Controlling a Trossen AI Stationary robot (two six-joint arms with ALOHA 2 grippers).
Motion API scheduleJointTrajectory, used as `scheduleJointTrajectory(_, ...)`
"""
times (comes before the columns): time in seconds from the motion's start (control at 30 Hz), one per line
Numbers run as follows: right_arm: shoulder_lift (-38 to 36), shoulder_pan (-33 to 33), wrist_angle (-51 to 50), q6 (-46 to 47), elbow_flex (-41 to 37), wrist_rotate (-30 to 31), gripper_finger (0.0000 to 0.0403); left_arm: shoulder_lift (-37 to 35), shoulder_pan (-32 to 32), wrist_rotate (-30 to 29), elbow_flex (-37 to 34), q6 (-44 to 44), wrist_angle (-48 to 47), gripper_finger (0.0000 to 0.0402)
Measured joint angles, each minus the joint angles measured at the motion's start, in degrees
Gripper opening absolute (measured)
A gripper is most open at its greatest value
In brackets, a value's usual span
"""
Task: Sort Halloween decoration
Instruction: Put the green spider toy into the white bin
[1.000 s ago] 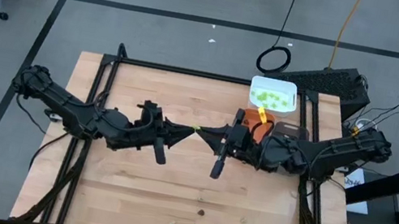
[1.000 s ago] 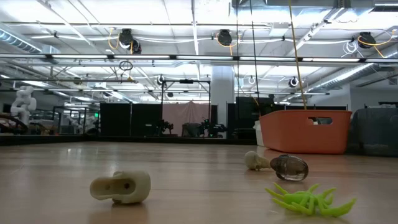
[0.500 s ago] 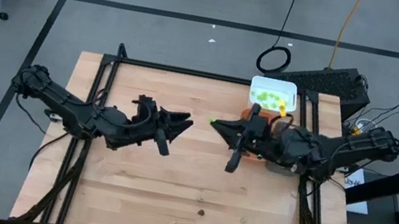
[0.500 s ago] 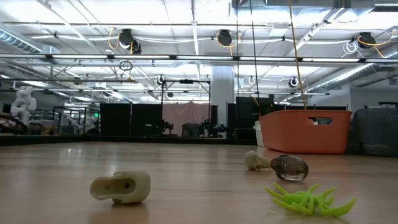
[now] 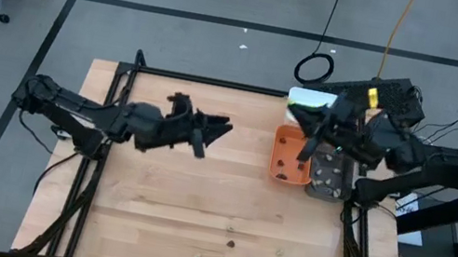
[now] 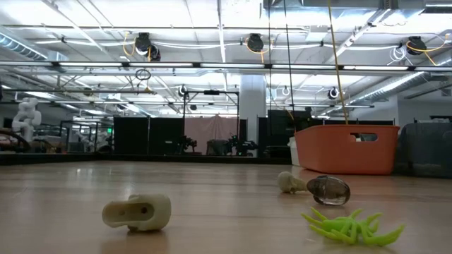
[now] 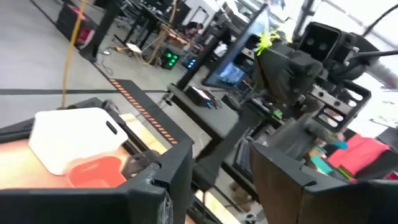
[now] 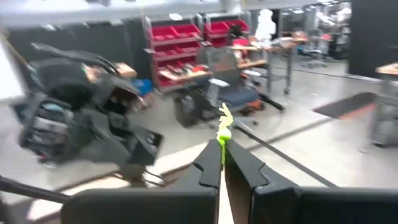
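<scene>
My right gripper (image 5: 294, 113) is raised at the white tray's (image 5: 321, 98) left side, shut on a lime-green decoration piece (image 8: 223, 129). My left gripper (image 5: 222, 127) hovers open over the table's middle with nothing between its fingers (image 7: 168, 180). Its wrist view shows the right arm with the green piece (image 7: 268, 39). Near the front edge several small pieces lie on the table, among them a beige one (image 6: 138, 212), a dark brown one (image 6: 329, 189) and a lime-green spider (image 6: 350, 226). My right gripper pinches the lime-green piece's lower end (image 8: 222, 144) between its two fingertips. Most of the piece sticks out beyond the fingers (image 8: 208, 165). The fingers point toward the table's left. The piece is lifted clear of the table and trays.
An orange tray (image 5: 282, 155) and a grey tray (image 5: 330, 177) with dark pieces stand side by side at the right, below the white tray. The orange tray (image 6: 347, 150) also shows in the low view. Bare wood lies between the arms and the front pieces (image 5: 230, 242).
The two grippers met at the table's middle with the green piece between them. My left gripper has opened, let go and drawn back a little. My right gripper, shut on the piece, has risen and carried it toward the far right, up to the white tray.
</scene>
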Motion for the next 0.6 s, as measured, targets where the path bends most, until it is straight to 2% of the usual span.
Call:
scheduleJointTrajectory(0.17,-2.69,-6.95,-8.12,-0.01,0.00,-0.28,0.0000,0.00,4.48,1.61,0.00,-0.05,-0.52,0.0164)
scheduleJointTrajectory(0.4,-3.11,-21.41,-15.98,0.36,0.00,-11.93,0.0000,0.00,9.54,1.61,0.00,0.00,-0.60,0.0164)
scheduleJointTrajectory(0.6,-0.33,-32.62,-25.23,-0.02,0.00,-19.79,0.0000,0.00,11.00,1.75,0.00,-0.03,-0.67,0.0164)
